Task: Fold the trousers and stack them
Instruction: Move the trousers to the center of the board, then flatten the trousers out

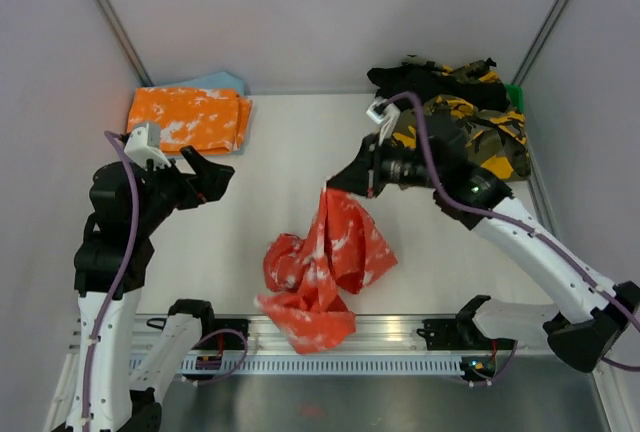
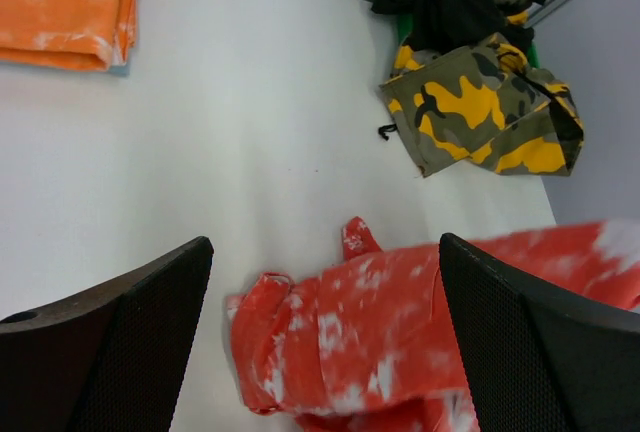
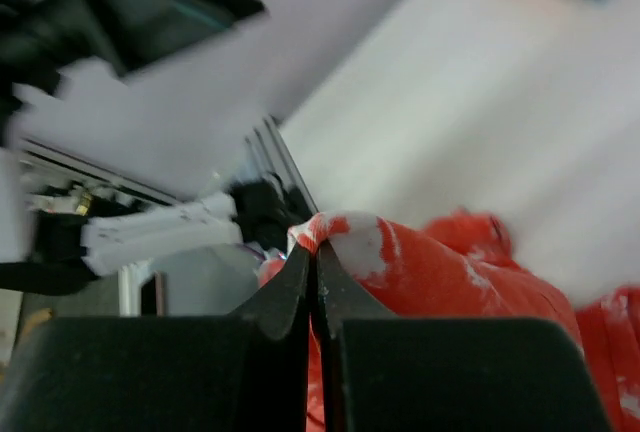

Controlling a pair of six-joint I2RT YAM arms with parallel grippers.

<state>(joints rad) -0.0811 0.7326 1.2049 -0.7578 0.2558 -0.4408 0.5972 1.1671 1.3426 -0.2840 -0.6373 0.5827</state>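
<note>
Trousers (image 1: 330,252), soft and limp, are pinched at an edge by the right tool (image 1: 333,188); the left tool (image 1: 210,174) is held open.

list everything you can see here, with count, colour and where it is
red tie-dye trousers: one, red with white splotches, crumpled mid-table, one end held up
orange trousers: one, orange and white, folded, far left corner
blue cloth: one, light blue, under the orange trousers
camouflage trousers: at least one, yellow-green camouflage, far right heap
black garment: one, black, far edge of that heap
green item: one, green, behind the heap, mostly hidden
table: one, white
left pincer: one, black, open, empty, left side
right pincer: one, black, shut on the red tie-dye trousers
</note>
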